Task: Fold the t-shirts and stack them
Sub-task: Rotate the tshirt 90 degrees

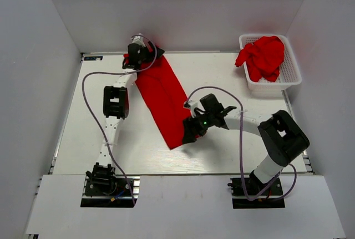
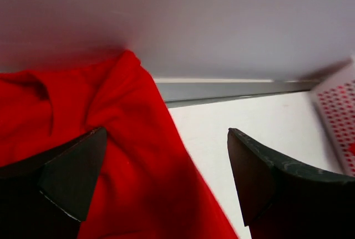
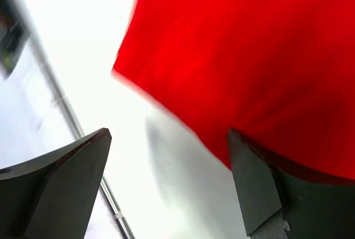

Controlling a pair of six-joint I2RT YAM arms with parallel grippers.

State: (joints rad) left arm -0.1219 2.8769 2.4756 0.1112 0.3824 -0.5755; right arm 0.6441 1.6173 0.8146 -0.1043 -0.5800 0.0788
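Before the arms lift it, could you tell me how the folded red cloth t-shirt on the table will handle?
The folded red cloth t-shirt is probably floppy: it wrinkles in the left wrist view, so a lifted end would likely droop. It lies thin and flat, so it seems light. Pushed, it may bunch rather than slide.

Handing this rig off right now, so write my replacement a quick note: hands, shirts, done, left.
One t-shirt lies on the table as a long narrow diagonal strip; other t-shirts are heaped in the basket, far right.
Left hand: open, over the strip's far end.
Right hand: open, at its near end.
Done: lengthwise folds, apparently.
Left: fold the strip short, then fold the basket's shirts; no stack yet.
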